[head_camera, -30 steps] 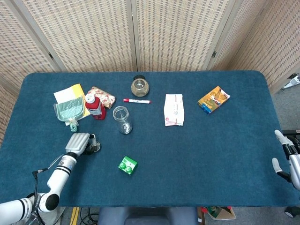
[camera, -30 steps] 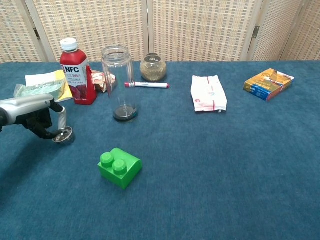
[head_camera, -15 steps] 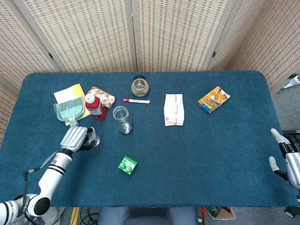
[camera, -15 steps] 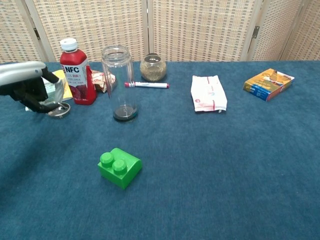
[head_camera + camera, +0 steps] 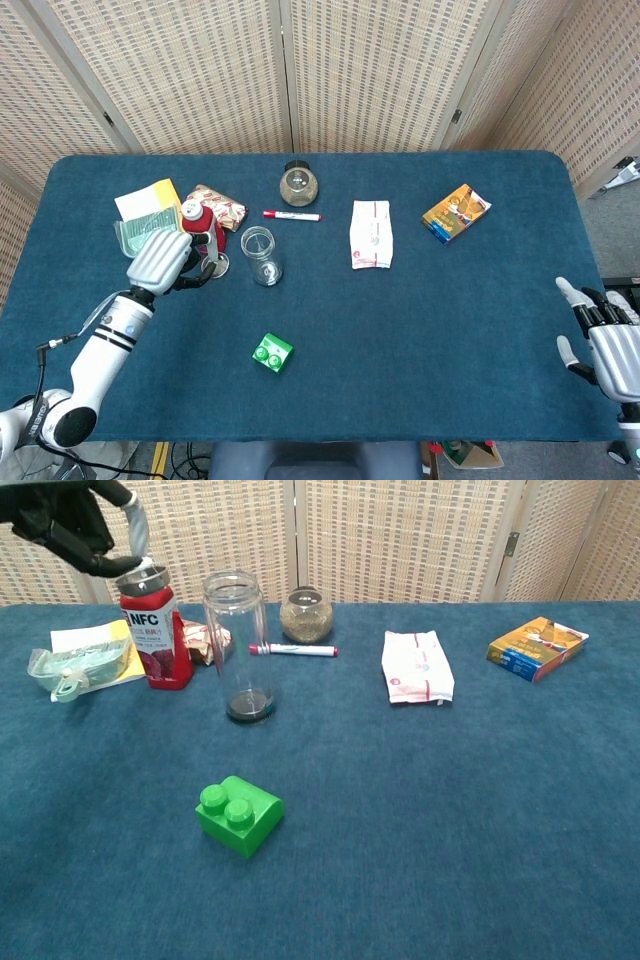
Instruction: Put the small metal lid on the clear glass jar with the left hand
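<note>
Holding the small metal lid (image 5: 143, 577) pinched in my left hand (image 5: 160, 259), I have it raised off the counter (image 5: 420, 320), up in front of the red juice bottle (image 5: 155, 630) in the chest view. The lid is a shallow round disc of dull silver with a darker rim, tilted a little, gripped by the fingertips (image 5: 128, 564) at its edge. In the head view it shows as a small grey ring (image 5: 214, 265) just left of the clear glass jar (image 5: 259, 253), between the jar and the bottle.

The jar stands upright and open-mouthed on the blue cloth, tall, straight-walled and see-through, with a dark round base. Behind it lie a red-capped marker (image 5: 291, 214) and a squat round jar of brownish grains (image 5: 298, 183). A green toy brick (image 5: 272, 352) sits nearer to me, well apart from the jar. A white packet (image 5: 371, 234) and a small colourful box (image 5: 456, 212) lie off to the right.

My right hand (image 5: 598, 338) hangs at the counter's right edge, holding nothing, fingers spread apart.
</note>
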You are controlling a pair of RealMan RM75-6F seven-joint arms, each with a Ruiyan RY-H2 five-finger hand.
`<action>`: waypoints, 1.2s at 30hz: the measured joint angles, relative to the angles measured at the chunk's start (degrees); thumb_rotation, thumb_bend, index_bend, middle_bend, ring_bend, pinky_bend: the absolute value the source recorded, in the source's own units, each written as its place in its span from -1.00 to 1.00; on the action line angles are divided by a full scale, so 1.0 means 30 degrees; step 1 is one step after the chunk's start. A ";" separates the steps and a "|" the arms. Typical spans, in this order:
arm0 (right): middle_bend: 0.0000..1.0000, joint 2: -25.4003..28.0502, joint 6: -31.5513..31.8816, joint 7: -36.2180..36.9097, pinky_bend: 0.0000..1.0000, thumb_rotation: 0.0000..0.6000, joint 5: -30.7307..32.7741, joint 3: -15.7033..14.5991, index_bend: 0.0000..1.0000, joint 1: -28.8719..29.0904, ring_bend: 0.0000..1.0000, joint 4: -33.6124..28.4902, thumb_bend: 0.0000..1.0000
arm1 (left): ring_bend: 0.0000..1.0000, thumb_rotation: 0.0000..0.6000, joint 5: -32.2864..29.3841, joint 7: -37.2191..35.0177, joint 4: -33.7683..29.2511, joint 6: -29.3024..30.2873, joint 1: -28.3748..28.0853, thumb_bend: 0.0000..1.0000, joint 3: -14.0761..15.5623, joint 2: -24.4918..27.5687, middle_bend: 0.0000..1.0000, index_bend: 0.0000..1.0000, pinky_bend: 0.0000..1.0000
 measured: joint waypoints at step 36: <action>-0.59 0.0317 0.0533 -0.0208 -0.44 1.00 0.0263 -0.0160 -0.90 -0.0491 -0.77 -0.0250 -0.12 | 0.88 1.00 -0.5133 0.2093 0.4788 -0.2485 -0.5352 -0.13 -0.0342 -0.3062 1.00 0.20 0.99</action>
